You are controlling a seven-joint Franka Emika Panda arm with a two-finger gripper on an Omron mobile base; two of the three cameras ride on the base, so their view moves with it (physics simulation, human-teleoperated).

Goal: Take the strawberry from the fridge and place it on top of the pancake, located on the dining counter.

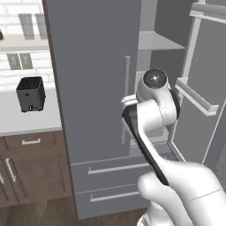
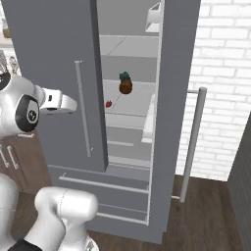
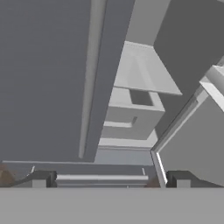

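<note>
On the far left, well away from the gripper point(image 3: 109, 179), a black toaster point(image 1: 30, 93) sits on a white bench point(image 1: 26, 119) with brown drawers under it. It is not in the way.

Next comes the fridge point(image 1: 92, 88). Its left door is shut, and the long silver handle point(image 3: 89, 78) on it runs just ahead of the gripper. The gripper's two fingers are spread wide apart and hold nothing.

To the right of the gripper the fridge stands open. The strawberry point(image 2: 109, 104) is a tiny red dot on a pale middle shelf point(image 2: 130, 105), deep inside and off to the gripper's right. A bigger brown fruit with a green top point(image 2: 125, 84) stands near it, a bit further back.

The gripper should likely slide right, past the edge of the shut door, then go in level with that shelf. It should come down softly on the berry and not bump the brown fruit.

Furthest right, the open door point(image 1: 198, 84) with its shelf rails may crowd the arm.
</note>
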